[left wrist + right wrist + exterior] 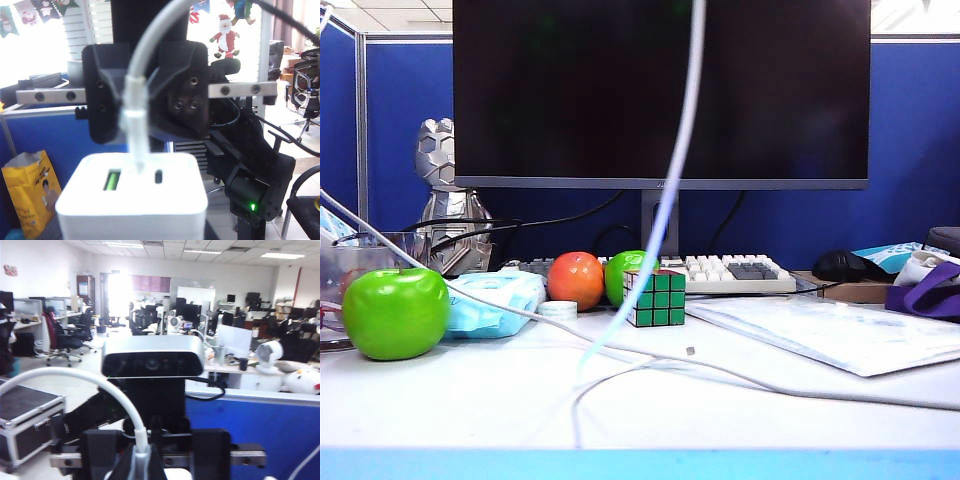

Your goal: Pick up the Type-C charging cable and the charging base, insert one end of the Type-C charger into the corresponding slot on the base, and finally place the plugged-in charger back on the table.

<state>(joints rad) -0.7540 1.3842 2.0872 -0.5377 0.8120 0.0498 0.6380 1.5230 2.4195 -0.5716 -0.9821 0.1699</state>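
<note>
Cable and base are both off the table, held up above the exterior view's frame; only the Type-C charging cable (672, 180) shows there, a blurred white strand hanging down the centre from the top edge to the white table (470, 400).

Left wrist view: charging base (132, 200) fills the lower centre, port face up. Left gripper's own fingers not visible in that frame; the base sits steady before the camera, so judged gripped by the left fingers, part-closed round its body. Facing it, upper centre, is the right gripper (147, 92), black fingers closed on the cable's plug, pinching the white stem. Plug tip meets the base's top face between the green-lit slot and the small dark slot; whether it is seated in a port or only resting on the face cannot be told.

Right wrist view: cable (90, 385) arcs from the left edge down to the right gripper (141, 460) at bottom centre, fingers shut on the plug.

Risks from here:
- Misalignment: tip appears betw. two slots; pushing now could jam or bend it.
- Slack loop on table could snag the Rubik's cube (654, 297) or green apple (395, 312) during lowering.
- Early release w/ plug half-seated: cable wt. pulls it out.
</note>
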